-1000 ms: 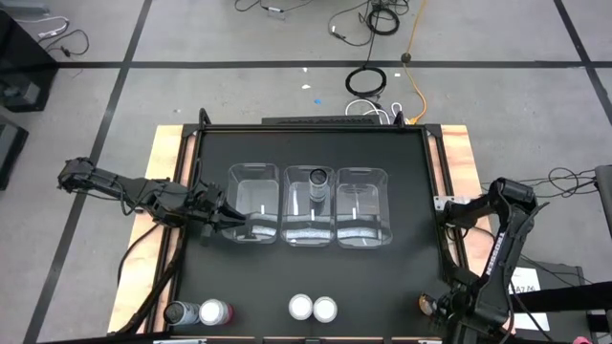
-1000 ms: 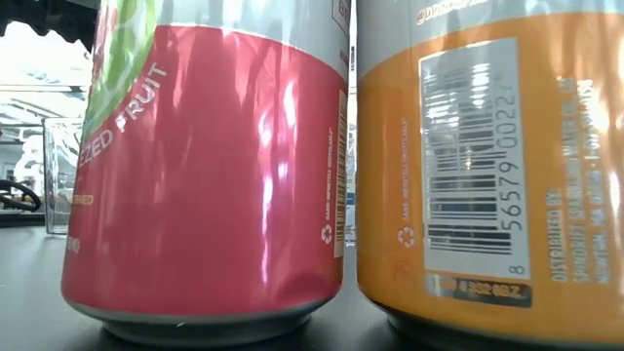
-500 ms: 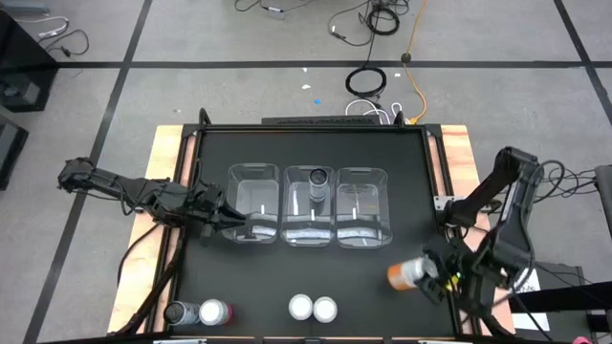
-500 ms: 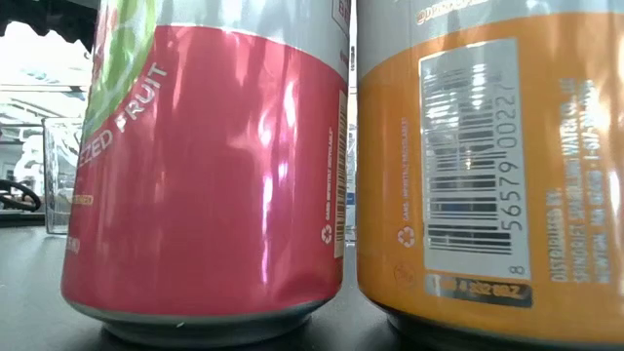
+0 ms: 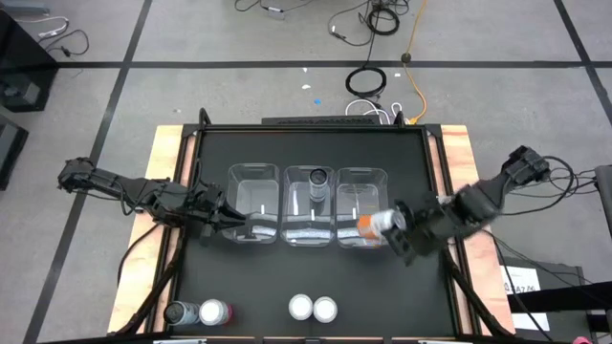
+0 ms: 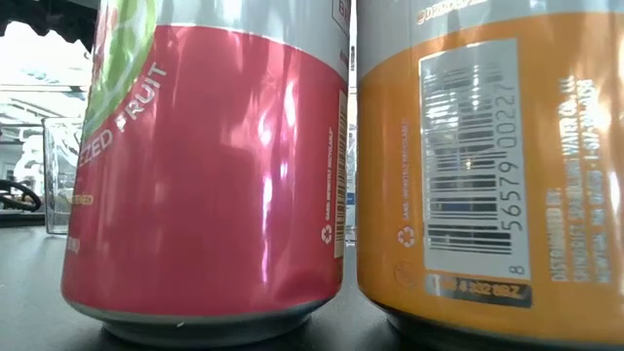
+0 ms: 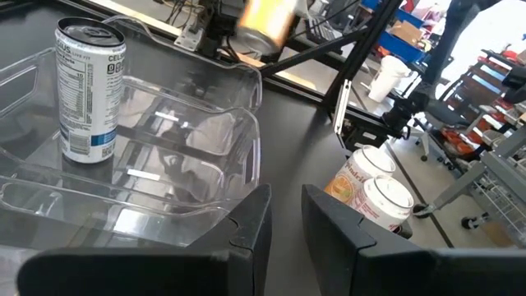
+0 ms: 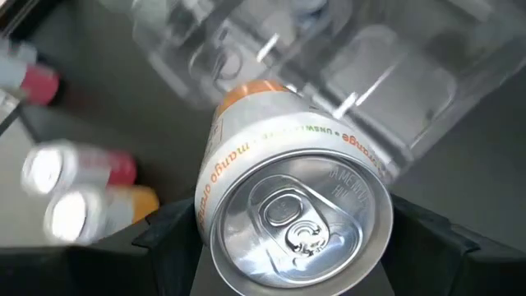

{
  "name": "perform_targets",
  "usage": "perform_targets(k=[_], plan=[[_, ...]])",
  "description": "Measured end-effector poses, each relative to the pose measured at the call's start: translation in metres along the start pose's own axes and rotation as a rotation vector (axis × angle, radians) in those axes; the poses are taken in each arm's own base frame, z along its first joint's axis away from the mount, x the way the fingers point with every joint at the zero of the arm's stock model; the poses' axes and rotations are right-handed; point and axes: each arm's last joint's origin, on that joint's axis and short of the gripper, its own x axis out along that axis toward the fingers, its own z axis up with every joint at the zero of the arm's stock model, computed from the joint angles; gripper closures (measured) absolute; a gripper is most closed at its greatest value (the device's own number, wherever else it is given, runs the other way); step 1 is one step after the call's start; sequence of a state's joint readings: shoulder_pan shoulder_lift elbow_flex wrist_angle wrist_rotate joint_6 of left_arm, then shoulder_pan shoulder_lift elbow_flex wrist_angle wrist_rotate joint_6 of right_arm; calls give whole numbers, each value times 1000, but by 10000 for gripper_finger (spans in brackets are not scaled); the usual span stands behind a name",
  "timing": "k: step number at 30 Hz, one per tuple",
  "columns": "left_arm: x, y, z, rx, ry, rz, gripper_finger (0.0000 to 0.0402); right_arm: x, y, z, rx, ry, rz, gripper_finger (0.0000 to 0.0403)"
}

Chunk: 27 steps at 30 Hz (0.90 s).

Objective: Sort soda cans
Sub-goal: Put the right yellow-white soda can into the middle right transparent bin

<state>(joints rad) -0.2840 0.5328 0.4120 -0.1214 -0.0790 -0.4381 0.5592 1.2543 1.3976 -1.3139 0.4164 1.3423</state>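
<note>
Over the right bin (image 5: 363, 205), my right hand (image 5: 402, 229) pinches an orange can (image 5: 374, 224); I'd upright it before releasing. Left hand (image 5: 232, 223) waits, slightly open.

Black table (image 5: 402, 153) with three clear bins (image 5: 310, 218), four standing cans (image 5: 313, 308)

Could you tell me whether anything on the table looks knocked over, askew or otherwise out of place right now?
Only one thing is off upright: the orange can, held tilted on its side in the right gripper over the right-hand bin. The white can stands upright in the middle bin, and nothing looks spilled.
</note>
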Motion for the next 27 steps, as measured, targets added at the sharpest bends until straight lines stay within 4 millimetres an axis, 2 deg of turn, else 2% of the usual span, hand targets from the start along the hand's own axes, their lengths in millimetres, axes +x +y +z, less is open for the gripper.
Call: perform_targets(k=[5, 11, 16, 22, 27], plan=[[0, 0, 0, 0, 0, 1, 322, 15, -8, 37, 2, 18, -68, 117], [0, 0, 0, 0, 0, 0, 322, 49, -26, 69, -21, 196, -208, 117], [0, 0, 0, 1, 0, 0, 322, 80, -41, 96, -82, 299, -248, 117], [0, 0, 0, 1, 0, 1, 322, 112, -57, 118, -201, 390, -303, 117], [0, 0, 0, 1, 0, 0, 322, 132, -72, 122, -267, 420, -281, 117]])
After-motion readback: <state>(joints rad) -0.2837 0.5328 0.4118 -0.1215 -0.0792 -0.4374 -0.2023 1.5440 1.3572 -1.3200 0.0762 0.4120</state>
